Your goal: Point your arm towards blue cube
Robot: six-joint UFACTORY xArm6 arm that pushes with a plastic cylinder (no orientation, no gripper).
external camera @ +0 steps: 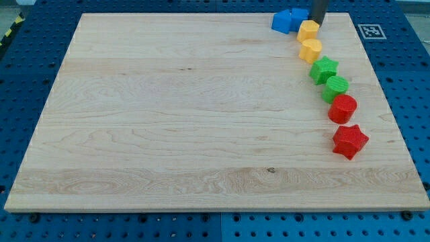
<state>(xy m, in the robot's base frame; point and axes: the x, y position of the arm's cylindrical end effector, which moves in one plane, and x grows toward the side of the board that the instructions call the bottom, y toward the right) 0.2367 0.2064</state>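
Note:
Two blue blocks sit at the view's top right of the wooden board (201, 114): a blue block (281, 21) on the left and a blue cube (299, 15) just right of it, touching. My tip (317, 22) comes down from the view's top edge, right beside the blue cube's right side and just above a yellow block (308, 31).
A curved line of blocks runs down the board's right side: a second yellow block (310, 50), a green star (324, 70), a green round block (336, 87), a red round block (342, 108) and a red star (350, 140). A marker tag (371, 31) lies right of the board.

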